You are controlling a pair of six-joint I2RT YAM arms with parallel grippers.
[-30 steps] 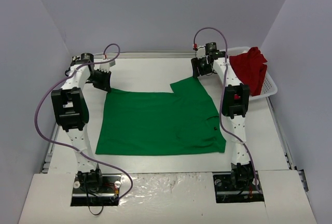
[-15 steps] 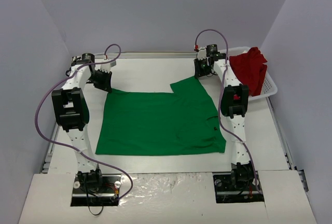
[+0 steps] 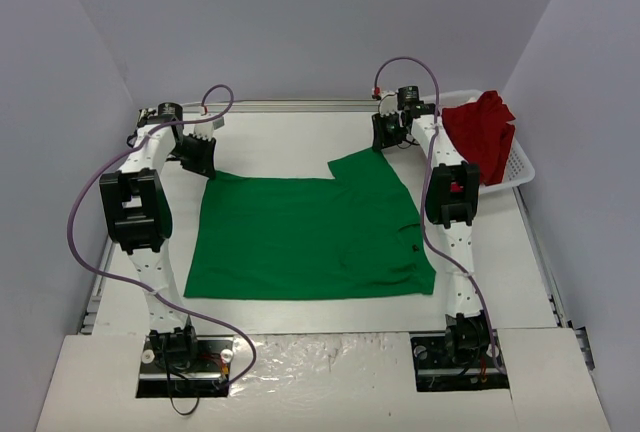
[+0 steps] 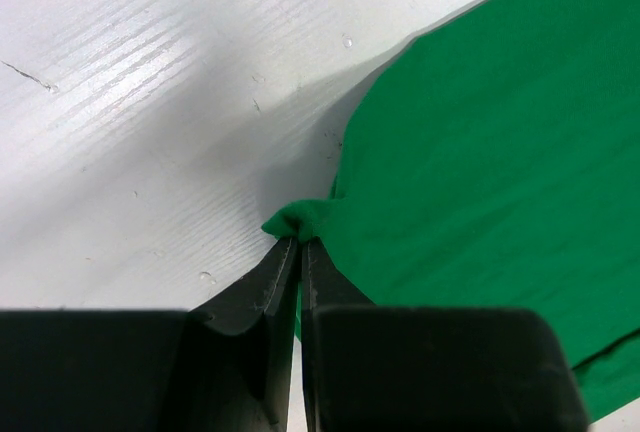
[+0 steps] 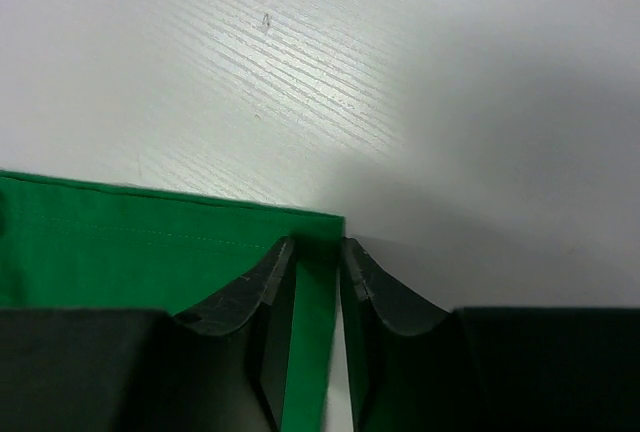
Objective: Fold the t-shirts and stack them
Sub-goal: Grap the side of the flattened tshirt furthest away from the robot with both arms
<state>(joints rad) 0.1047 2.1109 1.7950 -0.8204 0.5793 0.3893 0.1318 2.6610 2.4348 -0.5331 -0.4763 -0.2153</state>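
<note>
The green t-shirt (image 3: 310, 237) lies spread flat on the white table, one flap reaching toward the far right. My left gripper (image 3: 203, 167) is at its far-left corner, and in the left wrist view that gripper (image 4: 300, 240) is shut on a pinched bit of the green cloth (image 4: 480, 152). My right gripper (image 3: 385, 147) is at the shirt's far-right corner. In the right wrist view it (image 5: 318, 244) stands narrowly open astride the hemmed corner (image 5: 120, 242), with a strip of cloth lying loose between the fingers. The red t-shirt (image 3: 482, 132) is heaped in the basket.
A white lattice basket (image 3: 520, 167) stands at the far right edge of the table under the red shirt. Grey walls enclose the table on three sides. Purple cables loop over both arms.
My right gripper's jaws have narrowed around the green shirt's far-right corner. The left gripper and the shirt have not moved.
</note>
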